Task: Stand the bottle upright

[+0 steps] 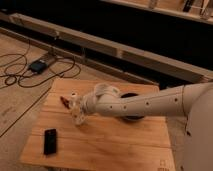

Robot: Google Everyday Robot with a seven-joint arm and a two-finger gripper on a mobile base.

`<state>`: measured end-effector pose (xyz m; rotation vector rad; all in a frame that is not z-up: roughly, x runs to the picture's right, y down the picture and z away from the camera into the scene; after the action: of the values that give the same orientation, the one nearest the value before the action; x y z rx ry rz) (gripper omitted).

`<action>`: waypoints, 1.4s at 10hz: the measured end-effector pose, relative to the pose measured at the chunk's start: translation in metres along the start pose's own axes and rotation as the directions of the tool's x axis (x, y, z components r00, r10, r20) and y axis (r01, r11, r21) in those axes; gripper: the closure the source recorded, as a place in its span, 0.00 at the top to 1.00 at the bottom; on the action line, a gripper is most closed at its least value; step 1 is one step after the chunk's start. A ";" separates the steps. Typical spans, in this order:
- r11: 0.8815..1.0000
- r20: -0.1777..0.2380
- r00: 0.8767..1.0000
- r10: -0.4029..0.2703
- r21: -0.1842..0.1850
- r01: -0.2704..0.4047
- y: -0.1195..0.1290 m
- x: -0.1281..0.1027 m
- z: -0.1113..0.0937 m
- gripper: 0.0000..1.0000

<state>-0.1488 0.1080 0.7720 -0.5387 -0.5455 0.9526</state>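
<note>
- Nearest, a black phone lies flat on the wooden table — no part of the job.
- Mid-table, the gripper hangs some way over the boards, clamped on the bottle, which looks roughly upright in the grip, though its base is hard to make out.
- Left to do, I judge — set it down standing and let go.
- Farther back, a dark bowl sits behind the arm.
</note>
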 end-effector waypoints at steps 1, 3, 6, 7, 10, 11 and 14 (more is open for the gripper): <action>1.000 -0.004 1.000 -0.006 0.007 0.006 -0.003 0.002 0.001 0.00; 0.999 -0.009 1.000 -0.017 0.032 0.018 -0.011 0.001 -0.003 0.00; 0.996 -0.008 1.000 -0.008 0.092 0.009 -0.028 -0.005 -0.013 0.00; 0.994 -0.009 1.000 -0.004 0.106 0.005 -0.030 -0.006 -0.014 0.00; 0.992 -0.009 1.000 0.013 0.124 -0.011 -0.025 -0.006 -0.009 0.00; 0.991 -0.008 1.000 0.019 0.130 -0.018 -0.023 -0.005 -0.005 0.00; 0.990 -0.014 0.999 0.037 0.136 -0.035 -0.016 0.002 0.005 0.00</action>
<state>-0.1419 0.1033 0.7863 -0.4350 -0.4537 1.0108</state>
